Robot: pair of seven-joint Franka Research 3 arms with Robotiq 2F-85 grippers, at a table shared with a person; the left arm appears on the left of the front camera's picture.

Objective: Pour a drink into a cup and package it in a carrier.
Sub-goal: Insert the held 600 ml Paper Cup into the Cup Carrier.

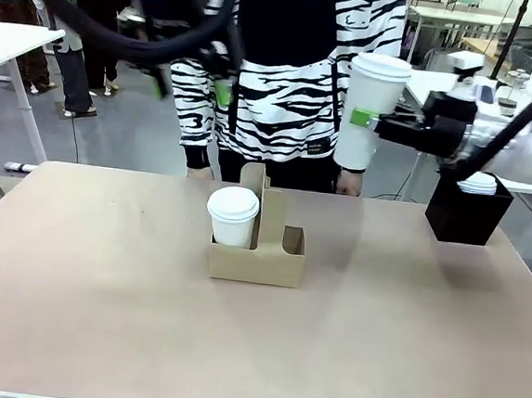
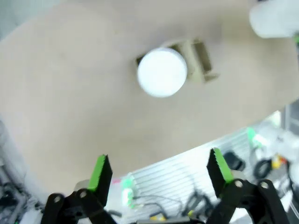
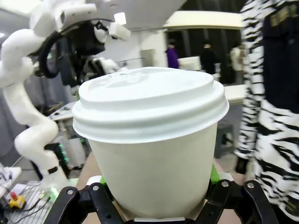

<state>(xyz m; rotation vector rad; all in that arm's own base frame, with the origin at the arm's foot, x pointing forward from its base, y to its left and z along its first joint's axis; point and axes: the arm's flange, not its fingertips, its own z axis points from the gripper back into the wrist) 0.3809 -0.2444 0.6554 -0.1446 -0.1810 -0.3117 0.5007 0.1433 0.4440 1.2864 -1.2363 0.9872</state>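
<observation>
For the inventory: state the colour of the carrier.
Brown cardboard carrier, clearest in the front view.

My bench [image 1: 97,315] has a plain tan top, matte and evenly lit. Past its far edge the floor [image 1: 122,140] is smooth grey. A white table [image 1: 9,42] on thin white legs stands off to my left, and more pale tables [image 1: 454,15] sit far back on my right. From my right wrist I see a white wall [image 3: 140,46], a bright ceiling lamp [image 3: 120,17] and a dark opening [image 3: 187,42] where people stand far off. Below my bench's near edge, blurred cables [image 2: 261,165] lie on a pale ribbed surface.
</observation>
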